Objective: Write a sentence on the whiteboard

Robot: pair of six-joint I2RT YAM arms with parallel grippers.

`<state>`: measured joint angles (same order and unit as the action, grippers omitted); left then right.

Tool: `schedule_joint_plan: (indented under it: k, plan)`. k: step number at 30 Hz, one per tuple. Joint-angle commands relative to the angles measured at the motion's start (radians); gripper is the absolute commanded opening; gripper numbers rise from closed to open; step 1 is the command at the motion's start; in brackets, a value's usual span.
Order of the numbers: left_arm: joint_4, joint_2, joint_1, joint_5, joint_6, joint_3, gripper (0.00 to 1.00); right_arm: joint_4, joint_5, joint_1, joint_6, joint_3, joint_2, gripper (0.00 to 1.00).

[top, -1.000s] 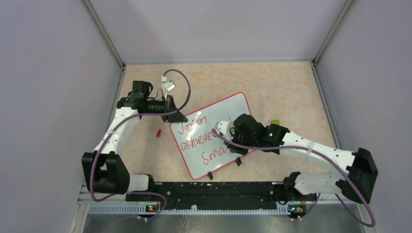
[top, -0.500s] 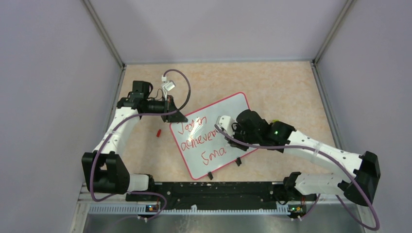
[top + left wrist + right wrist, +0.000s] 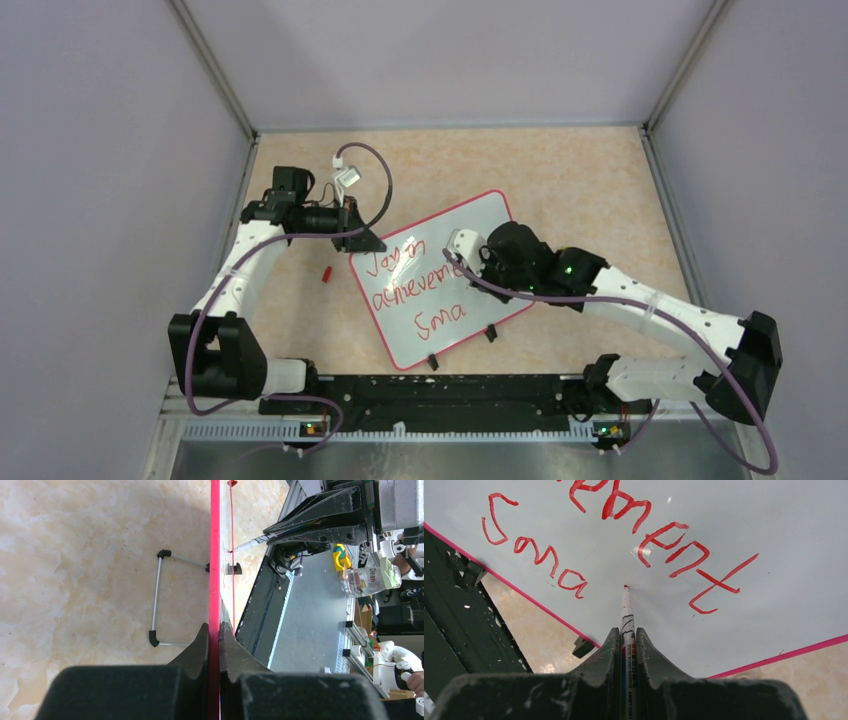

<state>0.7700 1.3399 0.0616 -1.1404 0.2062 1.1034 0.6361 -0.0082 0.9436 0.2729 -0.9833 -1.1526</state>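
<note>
The whiteboard [image 3: 470, 225], white with a red-pink frame, lies tilted on the table's middle. The sentence [image 3: 415, 290] on it reads "Joy in achievement Sma" in red. My left gripper [image 3: 362, 240] is shut on the whiteboard's far left corner; in the left wrist view its jaws pinch the red edge [image 3: 214, 570]. My right gripper [image 3: 468, 265] is shut on a white marker [image 3: 626, 615]. The marker's red tip [image 3: 625, 587] is at the board surface just right of "Sma" [image 3: 531, 555] and below "ment" [image 3: 649, 535].
A small red marker cap [image 3: 326, 272] lies on the table left of the board. A yellow-green object [image 3: 567, 252] peeks out behind my right arm. The board's grey metal legs [image 3: 160, 600] show in the left wrist view. Grey walls enclose the table.
My right gripper has moved up a little over the board. The left arm and the board have not moved.
</note>
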Motion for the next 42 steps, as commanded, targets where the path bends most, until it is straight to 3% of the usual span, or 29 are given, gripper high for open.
schedule_joint_plan:
  k: [1,14,31,42]
  plan:
    - [-0.028,0.01,0.0,0.102,0.032,-0.017,0.0,-0.007,-0.018,-0.012,0.015,0.0,0.004,0.0]
    - [-0.029,0.012,0.0,0.104,0.035,-0.019,0.0,0.039,-0.085,-0.004,0.055,0.074,-0.007,0.0]
    - [-0.024,0.008,0.0,0.099,0.033,-0.014,0.0,0.056,0.005,-0.047,0.046,-0.072,0.048,0.0]
    - [-0.024,0.005,0.0,0.102,0.035,-0.017,0.0,0.036,0.032,-0.062,0.052,-0.019,0.018,0.0]
